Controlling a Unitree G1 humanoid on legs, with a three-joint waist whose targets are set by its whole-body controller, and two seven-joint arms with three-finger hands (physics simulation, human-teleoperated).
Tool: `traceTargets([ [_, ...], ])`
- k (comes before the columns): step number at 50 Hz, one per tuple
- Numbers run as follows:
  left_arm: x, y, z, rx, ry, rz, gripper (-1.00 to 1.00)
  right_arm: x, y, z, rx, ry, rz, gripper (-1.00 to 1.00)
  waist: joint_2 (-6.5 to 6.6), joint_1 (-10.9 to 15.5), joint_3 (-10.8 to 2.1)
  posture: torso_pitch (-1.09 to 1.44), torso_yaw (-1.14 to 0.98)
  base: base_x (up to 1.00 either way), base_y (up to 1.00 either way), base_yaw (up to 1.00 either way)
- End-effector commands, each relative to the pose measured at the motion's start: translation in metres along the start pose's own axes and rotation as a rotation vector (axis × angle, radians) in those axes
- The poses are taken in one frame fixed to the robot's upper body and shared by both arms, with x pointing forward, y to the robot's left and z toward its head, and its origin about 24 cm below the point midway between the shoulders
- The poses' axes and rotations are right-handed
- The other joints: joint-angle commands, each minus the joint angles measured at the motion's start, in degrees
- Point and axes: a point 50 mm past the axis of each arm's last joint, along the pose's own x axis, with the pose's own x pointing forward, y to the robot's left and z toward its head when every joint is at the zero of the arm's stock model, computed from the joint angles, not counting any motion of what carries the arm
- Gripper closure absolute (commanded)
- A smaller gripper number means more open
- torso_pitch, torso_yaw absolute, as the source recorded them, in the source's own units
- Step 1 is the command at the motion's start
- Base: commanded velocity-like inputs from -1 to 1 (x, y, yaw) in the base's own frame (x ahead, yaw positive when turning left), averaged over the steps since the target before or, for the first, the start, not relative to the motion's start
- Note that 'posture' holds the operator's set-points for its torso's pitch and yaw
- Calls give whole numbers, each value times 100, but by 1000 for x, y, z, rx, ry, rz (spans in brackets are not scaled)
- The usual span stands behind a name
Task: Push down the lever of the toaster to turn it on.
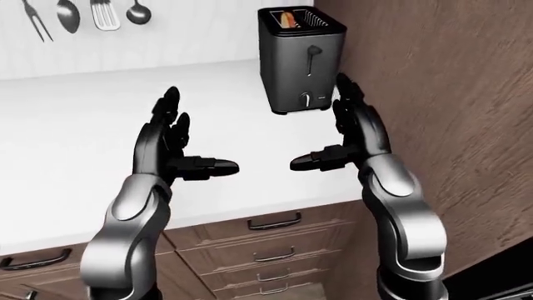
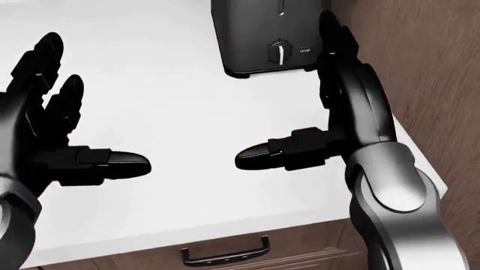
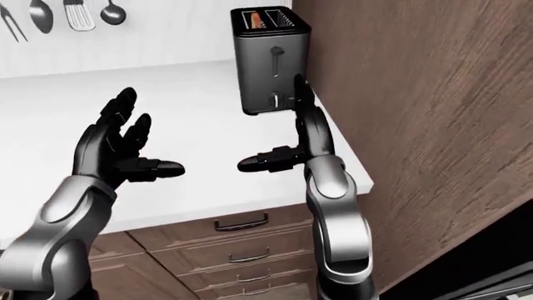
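A dark grey toaster (image 1: 287,69) stands on the white counter (image 1: 75,125) at the top middle of the left-eye view, against a wooden wall panel. Its black lever (image 1: 314,54) sits high in the slot on the face toward me, above a small dial (image 2: 279,52). A slice of bread (image 1: 287,19) shows in one top slot. My right hand (image 1: 320,125) is open and empty, its fingers raised just below and right of the toaster, apart from the lever. My left hand (image 1: 200,134) is open and empty above the counter to the left.
A tall wooden panel (image 1: 442,94) closes the right side, next to the toaster. Kitchen utensils (image 1: 83,15) hang on the wall at the top left. Wooden drawers (image 1: 275,250) with dark handles sit below the counter's edge.
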Motion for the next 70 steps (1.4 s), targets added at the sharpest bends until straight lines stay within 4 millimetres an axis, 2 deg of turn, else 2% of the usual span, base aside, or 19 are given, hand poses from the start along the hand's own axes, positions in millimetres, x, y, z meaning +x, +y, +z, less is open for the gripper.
traceTargets([
  [1, -2, -1, 15, 10, -83, -2, -100, -2, -2, 16, -3, -96, -10, -100, 5, 0, -130, 0, 0, 0, 0, 0],
  [7, -1, 0, 14, 9, -83, -2, -100, -2, -1, 16, -9, -88, -11, -100, -2, -4, -103, 0, 0, 0, 0, 0],
  [8, -1, 0, 15, 9, -82, -1, -100, -2, -2, 17, -8, -86, -12, -100, 4, 48, -170, 0, 0, 0, 0, 30],
  [9, -1, 0, 14, 9, -82, -1, -100, -1, -2, 15, -8, -79, -11, -100, -8, 145, -118, 0, 0, 0, 0, 100],
  [11, -2, 0, 14, 8, -82, -1, -100, -1, -2, 17, -8, -83, -9, -100, -1, 83, -17, 0, 0, 0, 0, 100],
  [15, -1, -1, 14, 8, -81, -2, -100, -1, -4, 18, -6, -91, -15, -100, 176, 92, -96, 0, 0, 0, 0, 100],
  [16, -1, -1, 14, 9, -81, -4, -100, -2, -4, 20, -4, -98, -17, -100, 285, -35, -96, 0, 0, 0, 0, 23],
  [17, -1, -1, 14, 9, -81, -4, -100, -2, -4, 21, -2, -100, -20, -100, 324, -92, -88, 0, 0, 0, 0, 0],
  [18, 0, -2, 14, 9, -81, -5, -100, -2, -5, 20, -2, -100, -24, -100, 188, -92, -121, 0, 0, 0, 0, 0],
  [21, -1, -2, 15, 9, -82, -6, -100, -1, -6, 19, -5, -90, -36, -100, 308, -57, -68, 0, 0, 0, 0, 0],
  [27, -2, -2, 16, 10, -83, -8, -100, 0, -8, 19, -5, -91, -49, -100, 72, -44, 104, 0, 0, 0, 0, 0],
  [29, -1, -1, 16, 10, -84, -6, -100, 0, -9, 20, -7, -93, -51, -100, -80, 1, 50, 0, 0, 0, 0, 0],
  [30, -1, -1, 15, 8, -84, -6, -100, 0, -9, 21, -7, -93, -53, -100, -205, 37, -5, 0, 0, 0, 0, 0],
  [31, -1, -1, 16, 8, -85, -6, -100, 0, -9, 21, -8, -93, -52, -100, -203, 55, 16, 0, 0, 0, 0, 0],
  [32, -1, -1, 17, 6, -89, -9, -100, 0, -9, 22, -8, -95, -51, -100, -78, 50, 17, 0, 0, 0, 0, 0],
  [38, 0, -2, 17, -5, -79, -10, -100, 0, -9, 19, -4, -94, -51, -100, 51, 26, -67, 0, 0, 0, 0, 0],
  [52, 0, -3, 15, -7, -53, -27, -100, 3, -7, 19, -4, -91, -45, -100, 22, 12, -365, -6, 0, 0, 0, 0],
  [62, 3, -6, 18, -7, -56, -37, -100, 7, -7, 21, -6, -90, -41, -100, 13, 28, -722, -16, 0, 0, 0, 0],
  [70, 8, -6, 23, -1, -64, -36, -100, 8, -8, 20, -3, -92, -46, -100, 16, 44, -1107, -24, 0, 0, 0, 0],
])
